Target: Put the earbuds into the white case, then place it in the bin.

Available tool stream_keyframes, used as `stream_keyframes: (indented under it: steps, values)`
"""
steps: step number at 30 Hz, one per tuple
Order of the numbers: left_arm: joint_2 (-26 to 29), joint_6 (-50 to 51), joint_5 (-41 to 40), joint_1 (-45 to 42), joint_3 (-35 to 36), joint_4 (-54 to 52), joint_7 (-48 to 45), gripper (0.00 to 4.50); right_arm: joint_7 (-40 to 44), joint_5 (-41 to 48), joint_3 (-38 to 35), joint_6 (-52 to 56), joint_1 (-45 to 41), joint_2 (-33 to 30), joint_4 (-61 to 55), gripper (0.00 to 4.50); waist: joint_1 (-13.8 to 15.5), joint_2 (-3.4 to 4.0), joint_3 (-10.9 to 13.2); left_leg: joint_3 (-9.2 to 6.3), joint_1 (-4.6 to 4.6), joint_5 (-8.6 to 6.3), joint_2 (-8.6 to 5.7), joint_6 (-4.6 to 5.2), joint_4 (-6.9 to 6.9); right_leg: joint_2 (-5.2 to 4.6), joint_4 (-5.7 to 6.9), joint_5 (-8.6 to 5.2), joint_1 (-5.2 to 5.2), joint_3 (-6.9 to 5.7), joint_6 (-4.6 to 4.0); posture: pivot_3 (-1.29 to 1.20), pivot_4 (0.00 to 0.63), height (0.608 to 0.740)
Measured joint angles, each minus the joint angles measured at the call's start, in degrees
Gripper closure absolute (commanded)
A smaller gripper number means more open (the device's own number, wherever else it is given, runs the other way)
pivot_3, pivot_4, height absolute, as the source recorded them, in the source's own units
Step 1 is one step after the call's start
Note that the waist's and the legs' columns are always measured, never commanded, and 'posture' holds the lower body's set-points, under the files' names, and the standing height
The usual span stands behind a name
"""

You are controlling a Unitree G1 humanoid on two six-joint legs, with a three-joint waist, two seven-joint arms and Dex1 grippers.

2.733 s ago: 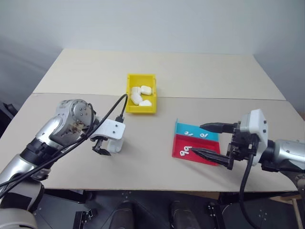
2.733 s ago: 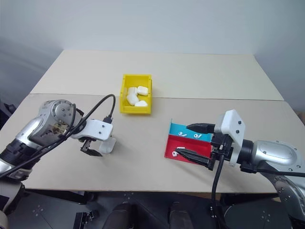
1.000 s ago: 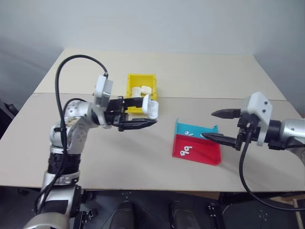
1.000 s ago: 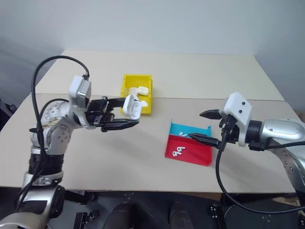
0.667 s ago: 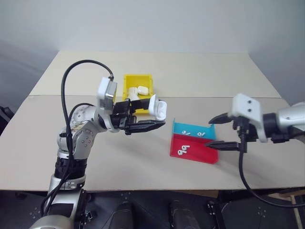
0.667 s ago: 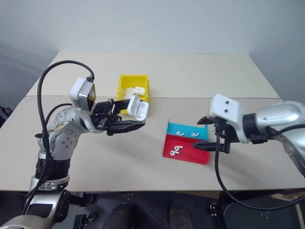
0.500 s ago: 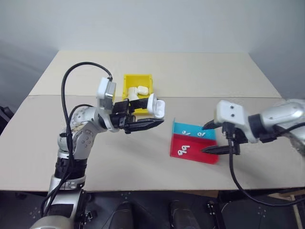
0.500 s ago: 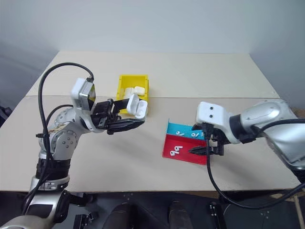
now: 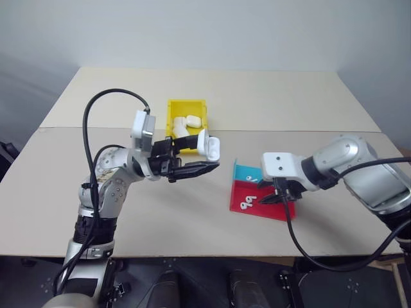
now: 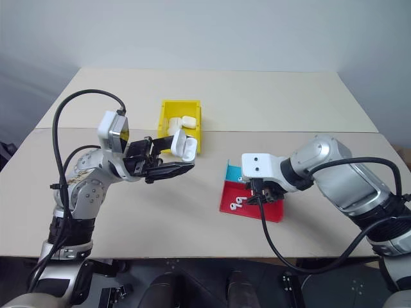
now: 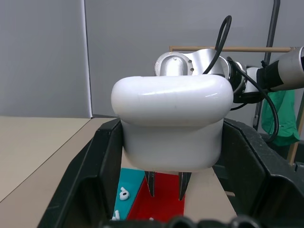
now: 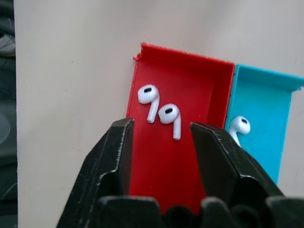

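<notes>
The left hand (image 9: 192,168) grips the glossy white rounded plastic case (image 9: 209,146) above the beige tabletop (image 9: 180,212), near the yellow plastic bin (image 9: 172,123). The right hand (image 12: 161,129), fingers parted, hovers over two tiny white earbuds (image 12: 160,111) in the red tray (image 12: 202,90).

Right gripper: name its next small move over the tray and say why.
Probably lower the right gripper onto the nearer earbud in the red compartment and close. Its fingers are still short of that earbud, open and empty, while the left gripper holds the white case aloft.
</notes>
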Motion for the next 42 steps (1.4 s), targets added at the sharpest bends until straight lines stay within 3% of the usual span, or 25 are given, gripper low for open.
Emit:
stream_keyframes:
  steps: [19, 37, 40, 42]
  values:
    - [1.30, 0.00, -0.19, 2.36, 0.00, -3.09, 2.30, 1.72, 3.28, -15.10, 10.88, -1.85, -3.51, 10.41, 4.95, 1.97, -0.01, 0.00, 0.00, 0.01, 0.00, 0.00, -0.01, 0.00, 0.00, 0.00, 0.02, 0.00, 0.00, -0.01, -0.01, 0.00, 0.150, 0.740]
    - [2.85, 0.27, -0.82, 2.93, 0.00, -4.25, 3.35, 1.72, 3.75, -20.36, 11.36, -2.81, -2.30, 12.81, 7.04, 1.97, 0.00, 0.00, 0.00, 0.01, 0.01, 0.00, 0.00, 0.00, 0.00, 0.00, 0.01, 0.00, 0.00, -0.02, -0.01, 0.00, 0.150, 0.740]
    - [2.97, 0.53, -0.88, 2.97, 0.00, -4.27, 3.42, 1.72, 4.22, -20.50, 11.28, -3.03, -1.96, 12.81, 6.73, 2.56, -0.01, 0.00, 0.00, 0.00, 0.01, 0.00, 0.00, -0.01, 0.00, 0.00, 0.01, 0.00, 0.02, -0.02, -0.01, 0.00, 0.150, 0.740]
    - [3.06, 0.67, -0.88, 2.99, 0.00, -4.29, 3.46, 1.72, 4.59, -20.49, 11.24, -3.12, -1.72, 12.81, 6.34, 3.22, -0.01, 0.00, 0.00, 0.00, 0.03, 0.00, -0.01, -0.01, 0.00, 0.00, 0.02, 0.00, 0.03, -0.02, -0.01, 0.00, 0.150, 0.740]
